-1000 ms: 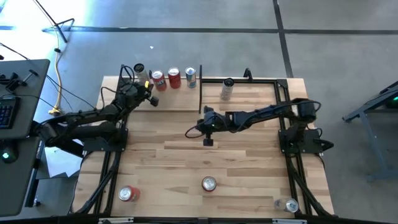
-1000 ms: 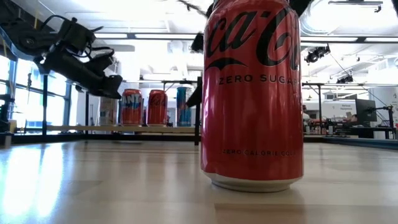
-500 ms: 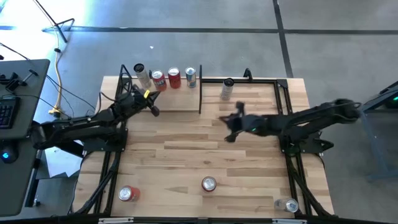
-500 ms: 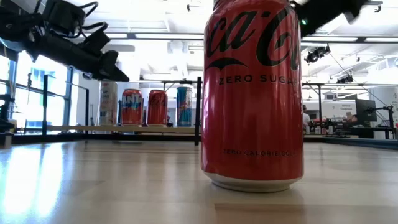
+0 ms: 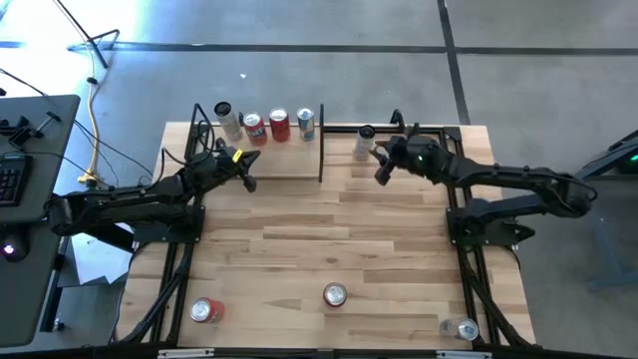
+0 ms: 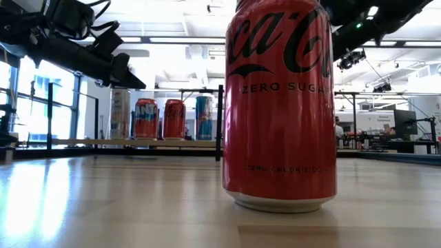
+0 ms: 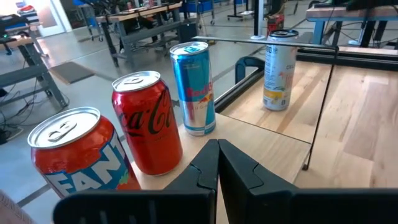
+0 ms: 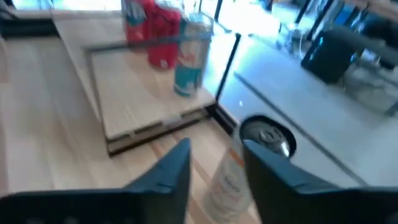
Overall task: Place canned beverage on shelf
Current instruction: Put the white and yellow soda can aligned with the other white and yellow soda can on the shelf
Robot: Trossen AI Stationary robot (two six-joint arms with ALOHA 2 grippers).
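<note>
A: Now, what's new w/ the white slim can?

B: It stands upright at the table's far edge, right of the shelf, not on it. Right gripper swung over from mid-table within the last sec and now sits just beside the can. Its fingers have parted, and the wrist view shows the can top between and beyond them. Nothing held yet.

A: Meaning?

B: Prob. lining up a grasp; this can looks like the next to go onto the shelf. Judgement only.

A: Shelf contents?

B: Four cans along its far edge: pale slim can, Fanta, Coca-Cola, Red Bull. Left gripper hangs over the shelf's near-left part, fingers shut, empty; it has pulled back a bit from the row.

A: Surface, room?

B: Slatted wood tabletop, black frame rails. Three more cans near the front edge: Coke Zero, a red one front-left, a silver one front-right. Grey concrete floor around, desk w/ keyboard to the left. Low view shows an open lab, ceiling lights, benches.
</note>
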